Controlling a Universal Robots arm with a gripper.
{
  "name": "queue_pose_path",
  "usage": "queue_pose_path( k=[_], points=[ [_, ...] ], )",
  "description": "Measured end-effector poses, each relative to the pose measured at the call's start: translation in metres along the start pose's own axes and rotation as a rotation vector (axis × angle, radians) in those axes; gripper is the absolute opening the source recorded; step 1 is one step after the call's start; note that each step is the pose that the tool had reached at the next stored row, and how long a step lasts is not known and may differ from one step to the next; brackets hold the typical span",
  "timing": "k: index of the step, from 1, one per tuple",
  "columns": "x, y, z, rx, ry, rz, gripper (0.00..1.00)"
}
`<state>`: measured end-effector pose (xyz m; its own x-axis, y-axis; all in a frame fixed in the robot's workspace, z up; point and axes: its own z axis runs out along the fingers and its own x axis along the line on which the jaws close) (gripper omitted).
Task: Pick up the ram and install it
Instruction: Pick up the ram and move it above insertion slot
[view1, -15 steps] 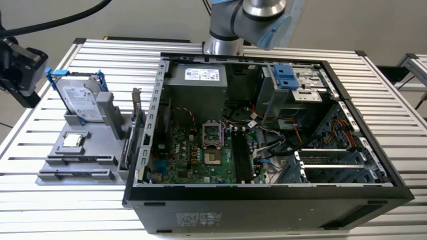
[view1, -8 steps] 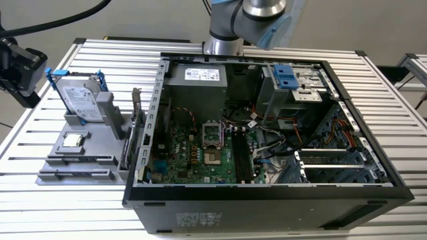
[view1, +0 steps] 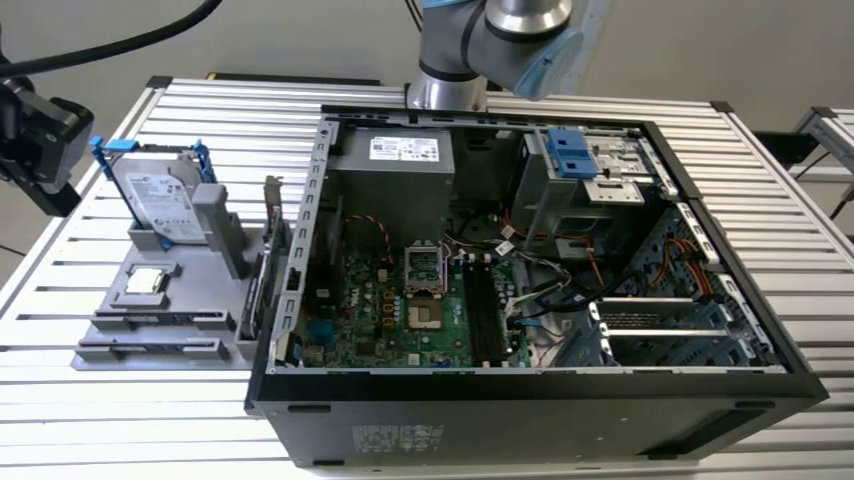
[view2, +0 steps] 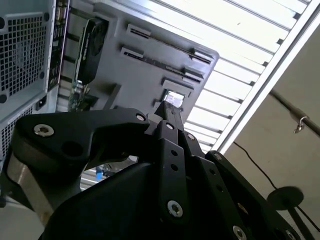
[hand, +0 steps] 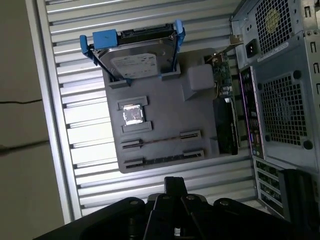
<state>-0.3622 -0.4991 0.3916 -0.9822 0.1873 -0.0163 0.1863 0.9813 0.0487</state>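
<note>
The ram stands on edge as a thin strip between two slotted holders of the grey parts tray, beside the square silver processor chip. In the exterior view the ram sits near the tray's front. My gripper hovers off the tray's edge past the ram holders, fingers together with nothing between them. In the second wrist view the gripper lines up just short of the chip. The motherboard's black slots lie inside the open computer case.
A silver hard drive in blue brackets stands at the tray's back. A graphics card sits on edge between the tray and the case wall. The ribbed aluminium table ends close to the tray on the exterior view's left.
</note>
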Motion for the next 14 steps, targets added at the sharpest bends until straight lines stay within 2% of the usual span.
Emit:
queue_pose_path(
  k=[14],
  points=[
    [0.0002, -0.0001, 0.0011, 0.0016, -0.0047, 0.097, 0.00]
  ],
)
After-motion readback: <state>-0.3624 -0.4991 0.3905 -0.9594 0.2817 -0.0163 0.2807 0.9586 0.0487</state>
